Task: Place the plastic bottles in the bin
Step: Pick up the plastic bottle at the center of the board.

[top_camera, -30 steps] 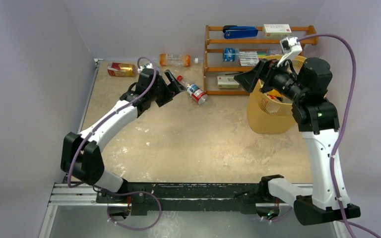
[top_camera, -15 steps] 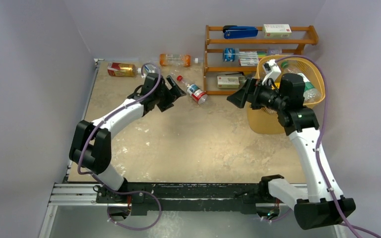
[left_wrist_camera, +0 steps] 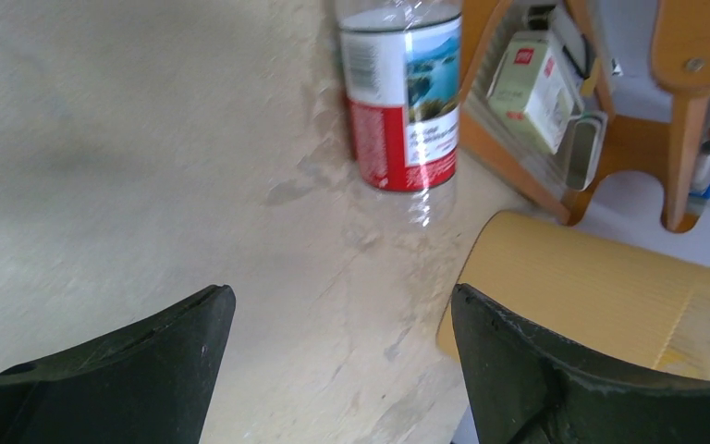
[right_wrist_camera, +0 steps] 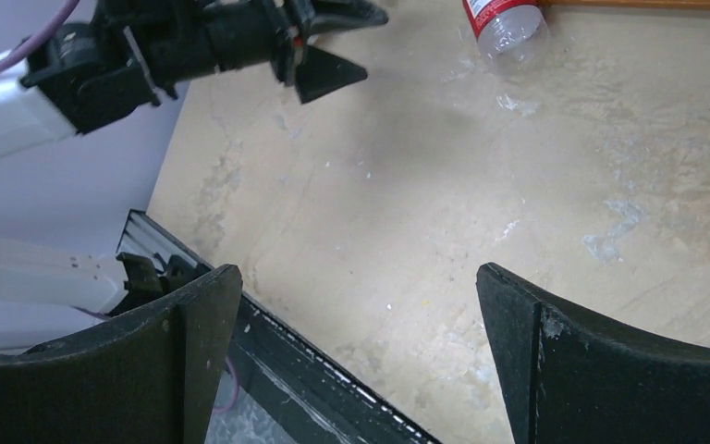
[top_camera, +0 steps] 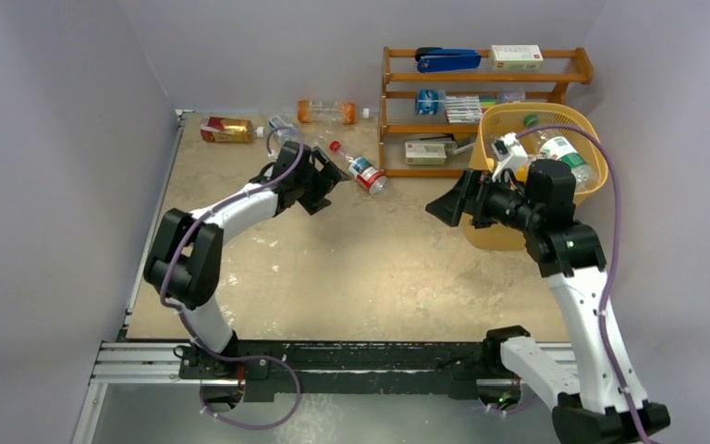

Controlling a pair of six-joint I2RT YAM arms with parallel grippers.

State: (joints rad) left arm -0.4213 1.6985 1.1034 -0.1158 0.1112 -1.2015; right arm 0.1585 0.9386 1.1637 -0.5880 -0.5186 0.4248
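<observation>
Plastic bottles lie loose along the far edge of the bench (top_camera: pixel 351 277): an amber bottle (top_camera: pixel 226 129) at the left, a clear bottle (top_camera: pixel 282 123), an orange bottle (top_camera: pixel 326 112), then the red-labelled bottle (top_camera: pixel 361 169) just ahead of the left pincer (top_camera: pixel 331 178), whose jaws stand released and empty. Further right, the right pincer (top_camera: pixel 446 207) hangs wide open, grasping nothing, beside the yellow bin (top_camera: pixel 492 231), which holds a green-labelled bottle (top_camera: pixel 564 150). The risk is that the round bottle, lying on its side, may roll or squirt from closing jaws towards the wooden rack (top_camera: pixel 393 102). Its label shows a barcode and a lake scene, and the print is too small to read.
</observation>
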